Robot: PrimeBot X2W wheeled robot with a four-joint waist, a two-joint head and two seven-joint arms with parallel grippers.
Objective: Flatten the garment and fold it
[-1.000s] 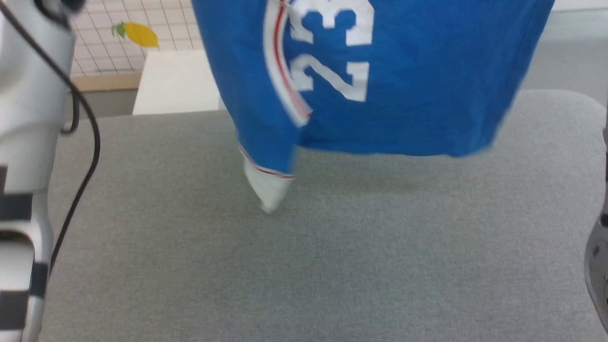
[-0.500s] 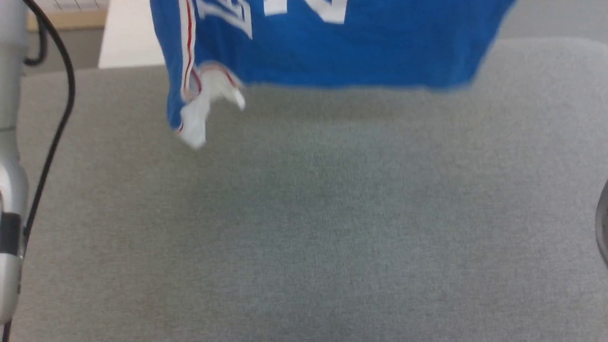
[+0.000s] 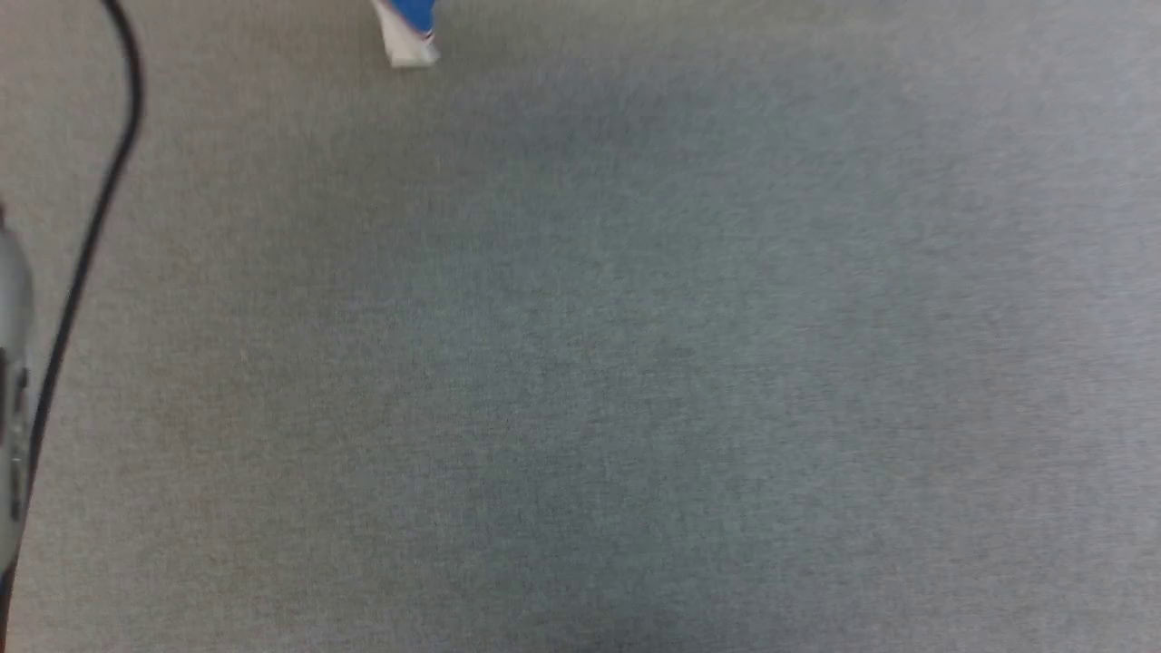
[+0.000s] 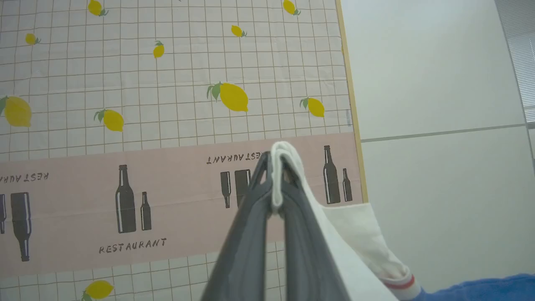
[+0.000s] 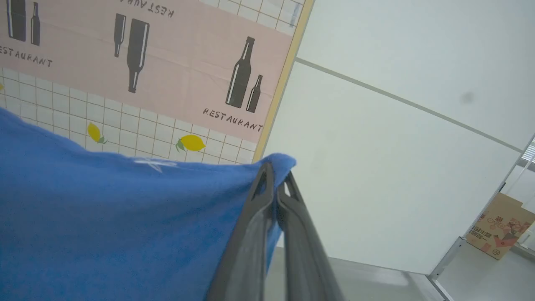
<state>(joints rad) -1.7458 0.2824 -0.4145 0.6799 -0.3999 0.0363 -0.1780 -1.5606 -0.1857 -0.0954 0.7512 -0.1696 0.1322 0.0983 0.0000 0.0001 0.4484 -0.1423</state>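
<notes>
In the left wrist view my left gripper [image 4: 276,161] is shut on a white sleeve edge of the garment [image 4: 363,234], raised in the air with red trim and blue cloth trailing to the lower right. My right gripper [image 5: 273,173] is shut on a blue corner of the garment [image 5: 104,221], which hangs to its left. In the head view only a white and blue tip of the garment [image 3: 408,32] dangles at the top edge above the grey table [image 3: 590,363].
A black cable [image 3: 86,254] and part of my left arm run down the left edge of the head view. Behind the grippers stand a lemon-and-bottle patterned screen [image 4: 167,104] and a pale wall [image 5: 397,146]. A cardboard box [image 5: 497,225] sits far right.
The head view has tilted down and the garment has come down a little; a second ago its blue body with the number filled the top, now just a sleeve tip shows.
</notes>
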